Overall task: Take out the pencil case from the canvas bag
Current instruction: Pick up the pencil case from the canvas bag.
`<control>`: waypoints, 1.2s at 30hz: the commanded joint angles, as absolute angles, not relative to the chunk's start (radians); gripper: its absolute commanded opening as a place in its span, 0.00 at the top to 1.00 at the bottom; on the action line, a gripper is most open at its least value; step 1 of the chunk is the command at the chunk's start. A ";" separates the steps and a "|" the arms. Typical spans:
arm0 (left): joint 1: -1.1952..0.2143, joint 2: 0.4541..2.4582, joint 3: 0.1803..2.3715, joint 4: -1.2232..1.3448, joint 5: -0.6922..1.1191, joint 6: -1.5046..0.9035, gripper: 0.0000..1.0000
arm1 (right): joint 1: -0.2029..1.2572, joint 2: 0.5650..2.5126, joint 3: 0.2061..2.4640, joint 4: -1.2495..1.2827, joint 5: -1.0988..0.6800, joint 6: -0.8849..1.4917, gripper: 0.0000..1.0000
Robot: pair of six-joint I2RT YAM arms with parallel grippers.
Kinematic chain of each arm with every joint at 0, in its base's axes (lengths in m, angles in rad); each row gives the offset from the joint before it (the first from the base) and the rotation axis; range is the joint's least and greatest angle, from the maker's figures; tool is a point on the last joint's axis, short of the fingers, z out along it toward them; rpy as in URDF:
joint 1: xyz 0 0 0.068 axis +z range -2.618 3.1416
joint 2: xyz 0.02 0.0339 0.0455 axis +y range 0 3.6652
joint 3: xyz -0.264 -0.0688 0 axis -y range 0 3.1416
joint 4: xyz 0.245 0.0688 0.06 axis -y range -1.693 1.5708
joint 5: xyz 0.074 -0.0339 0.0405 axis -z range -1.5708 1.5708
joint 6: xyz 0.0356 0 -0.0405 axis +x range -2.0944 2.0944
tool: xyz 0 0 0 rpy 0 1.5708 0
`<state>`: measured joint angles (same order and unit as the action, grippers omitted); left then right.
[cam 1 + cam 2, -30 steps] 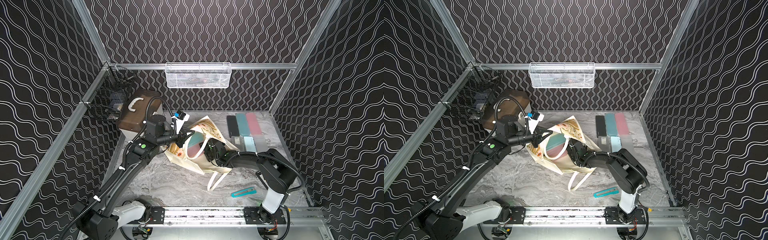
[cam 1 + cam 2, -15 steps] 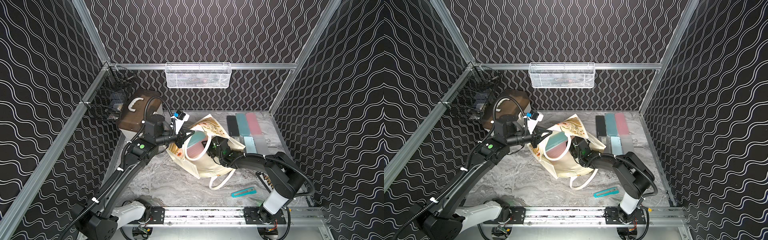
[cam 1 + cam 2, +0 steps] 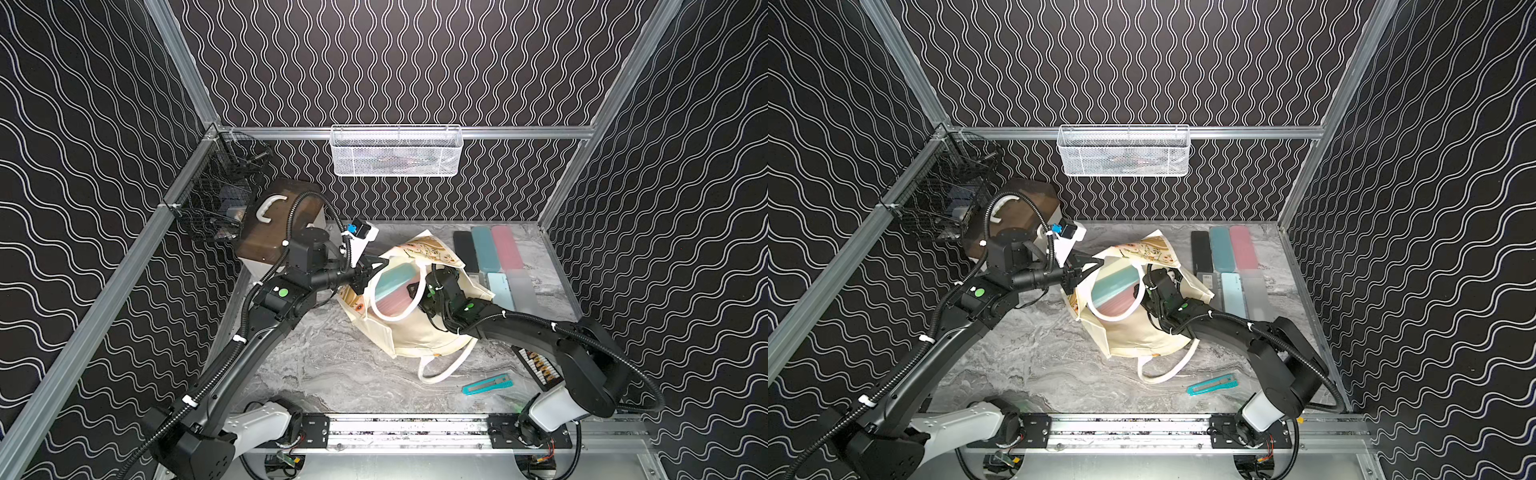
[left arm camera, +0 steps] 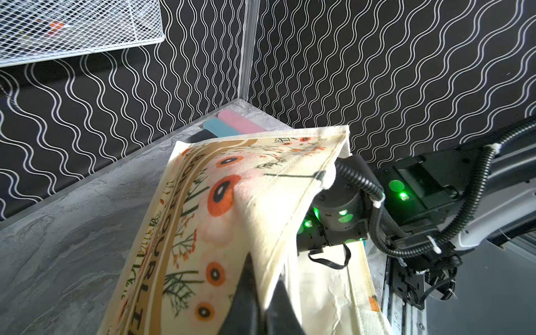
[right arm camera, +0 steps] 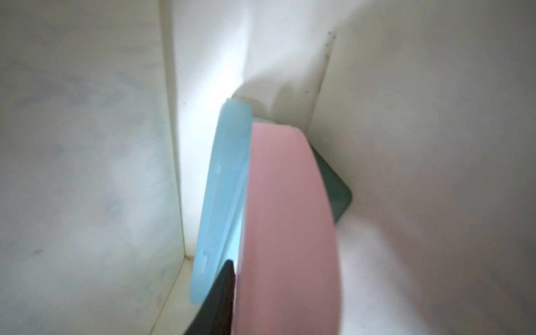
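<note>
Reaching into the canvas bag [image 3: 415,336] at mid-frame in both top views, mouth held open

Clenched on the bag's printed rim with the left gripper [image 4: 258,278], cloth lifted off the table [image 3: 324,365]. Sunk into the opening with the right gripper [image 3: 413,289], one dark finger [image 5: 220,295] wedged between a pink pencil case [image 5: 287,217] and a blue pencil case [image 5: 220,188], both inside the bag; cannot tell whether closed on the pink one, second finger hidden. More cases [image 3: 490,249] flat in the upper right
</note>
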<state>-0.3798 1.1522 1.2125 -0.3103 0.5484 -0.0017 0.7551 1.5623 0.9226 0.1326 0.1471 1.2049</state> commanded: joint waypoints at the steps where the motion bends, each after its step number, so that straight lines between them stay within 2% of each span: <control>1: -0.379 1.158 1.233 -0.267 0.508 0.017 1.00 | 0.763 1.532 0.936 0.098 0.153 1.081 0.74; 10: -0.379 1.162 1.237 -0.264 0.390 -0.007 1.00 | 0.785 1.443 0.959 -0.002 0.161 0.887 0.82; 14: -0.379 1.167 1.243 -0.263 0.307 -0.050 1.00 | 0.785 1.433 0.963 -0.016 0.120 0.819 0.83; 21: -0.379 1.172 1.274 -0.317 0.018 -0.129 1.00 | 0.787 1.365 0.918 0.012 0.021 0.657 0.83; 36: -0.372 1.191 1.296 -0.375 -0.191 -0.168 1.00 | 0.786 1.176 0.937 -0.121 -0.044 0.485 0.83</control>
<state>-0.3790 1.1889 1.2839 -0.3752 -0.0658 -0.1581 0.7864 1.2026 0.9245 -0.0719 -0.0402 0.5152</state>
